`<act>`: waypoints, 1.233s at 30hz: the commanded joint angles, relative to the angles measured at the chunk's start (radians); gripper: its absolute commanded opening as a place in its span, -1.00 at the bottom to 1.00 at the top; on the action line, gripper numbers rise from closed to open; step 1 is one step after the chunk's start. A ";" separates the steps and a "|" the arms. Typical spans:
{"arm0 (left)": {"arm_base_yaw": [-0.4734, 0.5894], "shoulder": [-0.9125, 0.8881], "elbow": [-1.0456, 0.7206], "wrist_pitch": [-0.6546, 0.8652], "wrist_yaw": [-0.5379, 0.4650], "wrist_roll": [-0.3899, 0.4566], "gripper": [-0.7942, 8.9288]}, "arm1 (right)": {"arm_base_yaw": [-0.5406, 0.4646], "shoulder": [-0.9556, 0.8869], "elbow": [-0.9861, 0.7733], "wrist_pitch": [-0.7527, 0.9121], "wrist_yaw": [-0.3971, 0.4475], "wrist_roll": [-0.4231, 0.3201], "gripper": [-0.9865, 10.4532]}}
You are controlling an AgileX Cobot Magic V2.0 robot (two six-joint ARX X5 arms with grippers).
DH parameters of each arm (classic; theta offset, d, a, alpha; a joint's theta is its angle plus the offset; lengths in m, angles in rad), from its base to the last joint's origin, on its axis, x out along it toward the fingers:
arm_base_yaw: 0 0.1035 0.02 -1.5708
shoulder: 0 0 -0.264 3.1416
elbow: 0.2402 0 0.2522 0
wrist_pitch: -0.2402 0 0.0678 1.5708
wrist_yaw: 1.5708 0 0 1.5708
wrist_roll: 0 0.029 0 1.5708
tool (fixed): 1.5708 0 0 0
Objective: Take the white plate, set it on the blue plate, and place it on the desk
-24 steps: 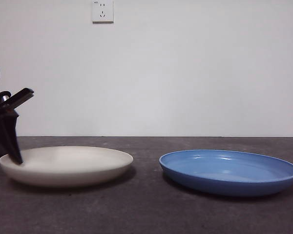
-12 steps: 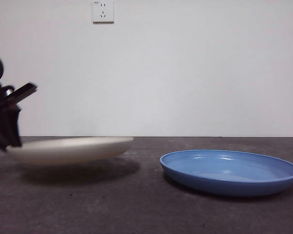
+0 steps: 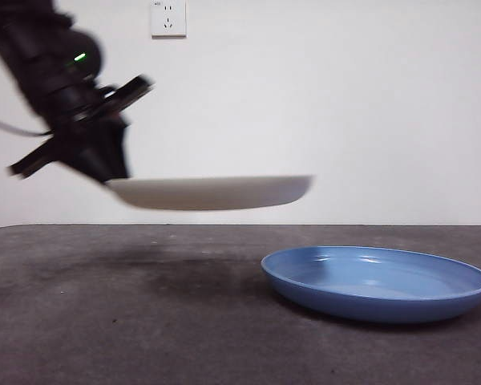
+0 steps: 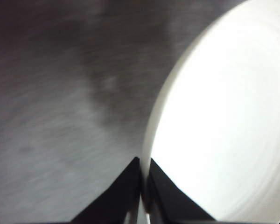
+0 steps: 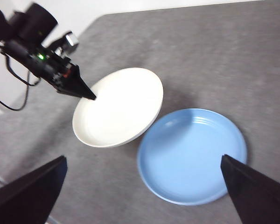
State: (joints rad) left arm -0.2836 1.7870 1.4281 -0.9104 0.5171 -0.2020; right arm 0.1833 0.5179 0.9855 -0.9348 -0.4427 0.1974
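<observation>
In the front view, the left gripper is reaching in from the upper left and gripping the near-left rim of the white plate, which is hanging level in the air, clear of the worktop. The blue plate is resting on the worktop lower down and to the right. A wall socket is showing on the white wall behind.

In the left wrist view, the fingers are sitting clenched on the white plate's rim, one on each side of it.

In the right wrist view, the right gripper is hanging well above both plates with its fingers spread wide and gripping nothing.
</observation>
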 commanded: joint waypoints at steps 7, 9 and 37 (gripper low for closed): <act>-0.220 0.105 0.212 -0.009 -0.024 -0.071 -0.81 | 0.003 0.003 0.203 -0.156 0.138 -0.105 0.17; -0.251 0.148 0.258 -0.020 -0.024 -0.076 -0.81 | 0.003 0.003 0.237 -0.181 0.151 -0.109 0.17; -0.339 0.462 0.500 -0.087 -0.041 -0.102 -0.81 | 0.003 0.003 0.329 -0.285 0.156 -0.121 0.17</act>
State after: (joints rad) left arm -0.6113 2.2211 1.8980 -1.0027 0.4728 -0.3054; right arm 0.1833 0.5179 1.2938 -1.2266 -0.2867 0.0845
